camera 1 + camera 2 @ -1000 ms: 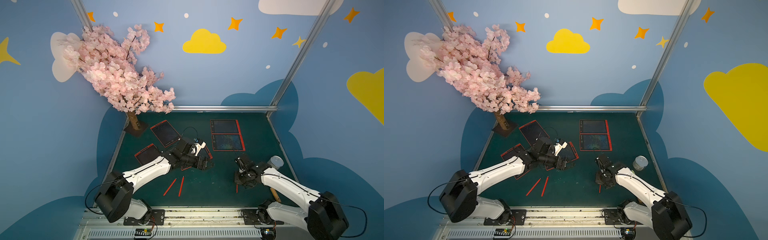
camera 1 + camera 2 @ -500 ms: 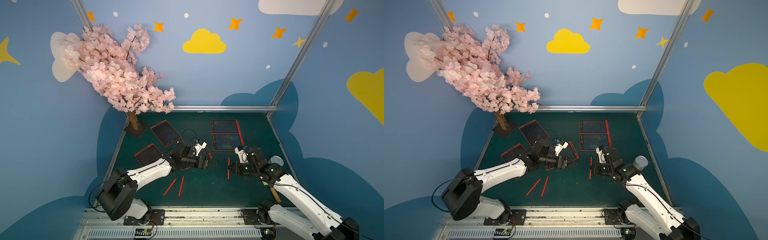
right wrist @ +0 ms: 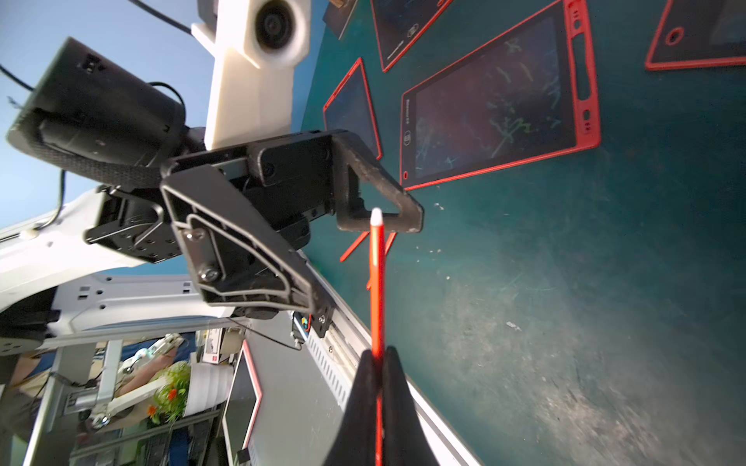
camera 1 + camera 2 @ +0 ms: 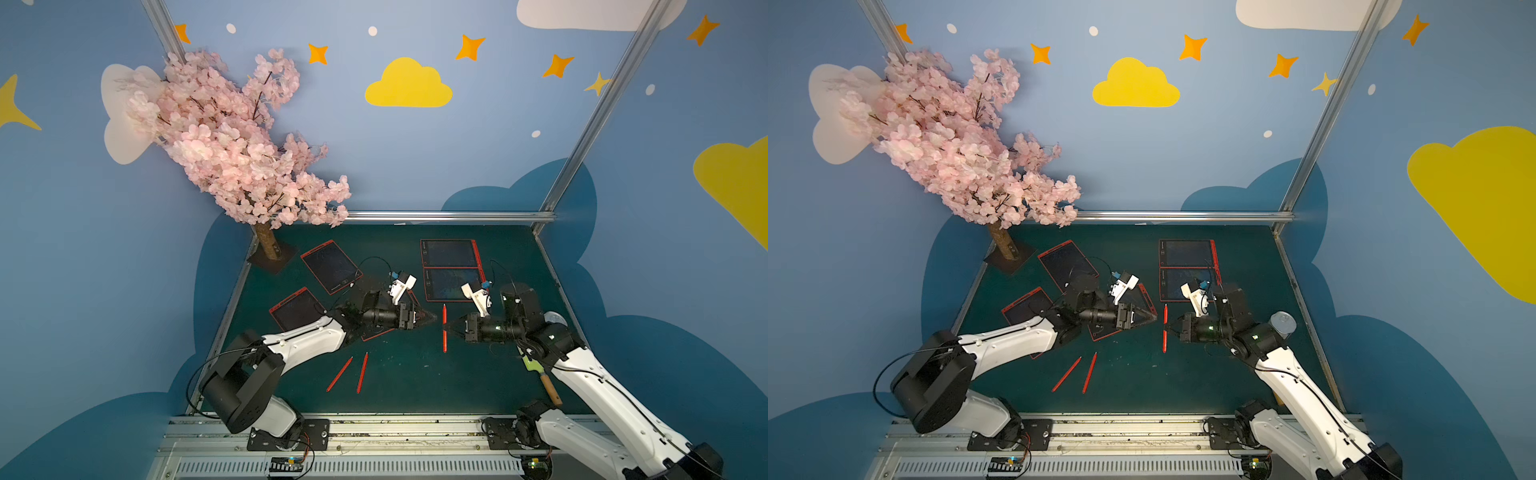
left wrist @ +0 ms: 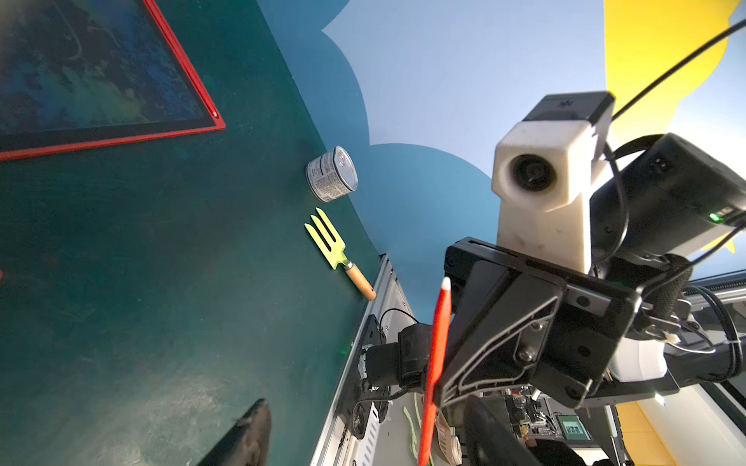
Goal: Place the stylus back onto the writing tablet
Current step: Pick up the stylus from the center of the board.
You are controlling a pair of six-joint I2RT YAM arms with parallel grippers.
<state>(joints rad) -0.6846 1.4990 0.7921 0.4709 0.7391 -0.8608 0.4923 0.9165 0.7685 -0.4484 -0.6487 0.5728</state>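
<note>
Green table (image 4: 415, 386) inside blue walls, pink cherry tree (image 4: 232, 145) at its far left corner. Both arms reach toward the table centre, tips facing each other. Tablet pair (image 4: 451, 253) lies one behind the other near the back, just right of centre; two more red-framed tablets lie at left. Another writing tablet (image 3: 496, 109) lies flat, partly under the left arm, scribbles on its screen.

Left gripper (image 4: 430, 318) has its jaws clearly apart and nothing in them, its tip just beside the stylus but not touching it in both top views. Right gripper (image 4: 451, 328) is pinched tight on the stylus (image 4: 444, 345) at mid-length.

The stylus is off the table, between the two grippers, on no tablet; its white tip shows in both wrist views.

Can (image 5: 333, 173) and garden fork (image 5: 329, 242) sit by the right edge. Two loose styluses (image 4: 340, 374) lie near the front.
</note>
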